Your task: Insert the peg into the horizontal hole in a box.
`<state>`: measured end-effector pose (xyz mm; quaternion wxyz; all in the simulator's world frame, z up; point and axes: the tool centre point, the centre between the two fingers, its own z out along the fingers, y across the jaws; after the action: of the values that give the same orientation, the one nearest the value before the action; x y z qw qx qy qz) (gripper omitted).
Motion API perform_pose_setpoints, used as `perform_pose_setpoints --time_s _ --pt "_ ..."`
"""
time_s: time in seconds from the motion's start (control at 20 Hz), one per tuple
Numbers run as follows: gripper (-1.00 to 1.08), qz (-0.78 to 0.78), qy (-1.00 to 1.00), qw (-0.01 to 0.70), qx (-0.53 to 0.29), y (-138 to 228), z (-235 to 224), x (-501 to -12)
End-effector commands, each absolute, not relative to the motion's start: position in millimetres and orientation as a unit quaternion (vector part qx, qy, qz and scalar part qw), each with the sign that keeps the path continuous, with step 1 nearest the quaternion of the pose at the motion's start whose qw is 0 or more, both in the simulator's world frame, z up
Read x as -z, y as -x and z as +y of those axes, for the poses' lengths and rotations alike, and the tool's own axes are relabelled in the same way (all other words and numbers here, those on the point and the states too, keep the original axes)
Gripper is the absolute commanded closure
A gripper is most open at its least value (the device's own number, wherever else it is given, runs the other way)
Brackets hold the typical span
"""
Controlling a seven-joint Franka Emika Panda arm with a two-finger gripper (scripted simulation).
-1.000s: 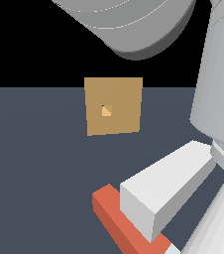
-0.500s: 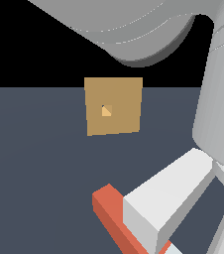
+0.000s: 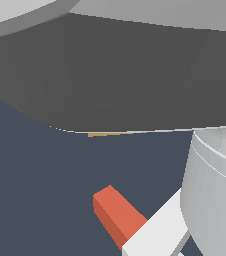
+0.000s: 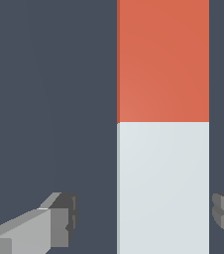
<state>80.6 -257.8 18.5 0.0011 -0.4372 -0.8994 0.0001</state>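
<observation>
tool (image 4: 146, 221) spread wide, fingers (image 4: 54, 223) either side of the peg (image 4: 162, 124) with gaps, not touching. peg flat on bench (image 4: 49, 99), white end between the fingers. box (image 3: 110, 134) mostly hidden behind arm.

Exterior view low, arm-crowded; wrist view close, straight down; both share peg (image 3: 119, 215).

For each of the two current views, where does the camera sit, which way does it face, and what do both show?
Exterior view: off the arm, low, facing the box, mostly hidden behind a grey arm link.
Wrist view: on the wrist, looking down past the open hand, its fingers flanking the white end.
Shared: the peg on the dark floor.
</observation>
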Motion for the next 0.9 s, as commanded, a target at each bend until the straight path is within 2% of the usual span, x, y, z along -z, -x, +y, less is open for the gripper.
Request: perform_pose_setpoints --time_s 0.0,0.1,0.15,0.85 --pt "-0.92 -0.899 0.437 0.0 0.0 -82.0 -258.4 -16.9" --pt "-0.92 -0.899 0.437 0.0 0.0 -82.4 -258.5 -17.7" --pt "1.08 -0.899 0.437 0.0 0.0 -82.4 -258.5 -17.7" --pt "1.08 -0.899 0.438 0.0 0.0 -81.3 -256.6 -17.8"
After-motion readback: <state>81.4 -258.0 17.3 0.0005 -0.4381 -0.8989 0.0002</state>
